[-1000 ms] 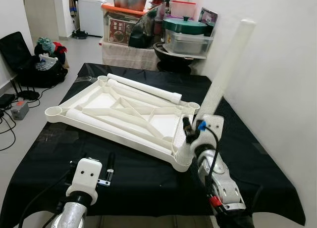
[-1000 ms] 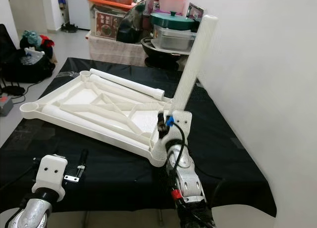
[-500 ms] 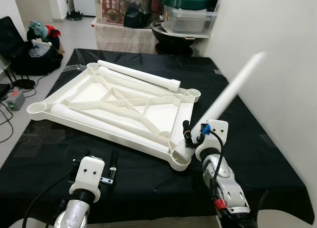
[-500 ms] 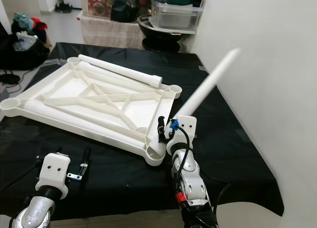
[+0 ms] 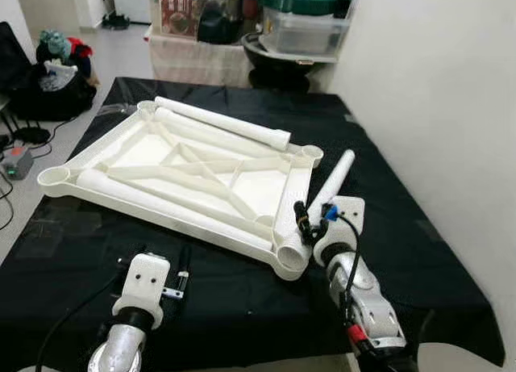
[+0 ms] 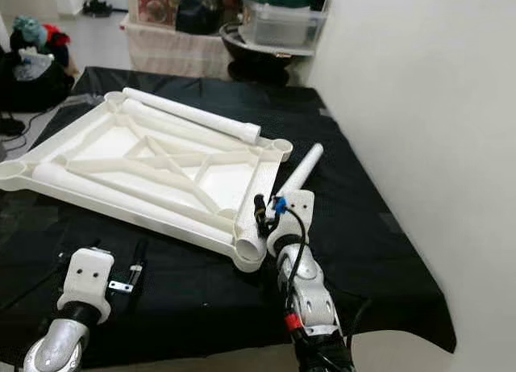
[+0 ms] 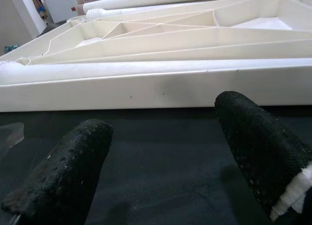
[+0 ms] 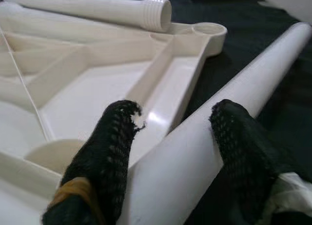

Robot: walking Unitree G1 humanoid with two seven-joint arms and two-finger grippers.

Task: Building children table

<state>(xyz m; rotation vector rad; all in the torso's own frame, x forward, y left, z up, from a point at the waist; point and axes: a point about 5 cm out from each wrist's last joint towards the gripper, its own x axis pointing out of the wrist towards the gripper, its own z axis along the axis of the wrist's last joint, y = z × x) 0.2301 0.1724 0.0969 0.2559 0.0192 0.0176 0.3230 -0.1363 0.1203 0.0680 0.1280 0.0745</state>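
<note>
Right gripper (image 8: 168,152) pinches smooth white plastic tube leg (image 5: 332,182) beside ribbed white plastic tabletop (image 5: 153,158); left gripper (image 7: 161,152) spread over black-draped bench (image 5: 403,227).

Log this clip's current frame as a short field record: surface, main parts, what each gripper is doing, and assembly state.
surface: table under a black cloth
tabletop: white plastic tabletop lying underside up, ribs showing
loose legs: one white leg resting across the far edge, others lying in the frame
right gripper: shut on a white table leg, which is held up off the table beside the tabletop's right edge
left gripper: open, holding nothing, just short of the tabletop's near edge
assembly state: held leg not standing in a corner socket
</note>
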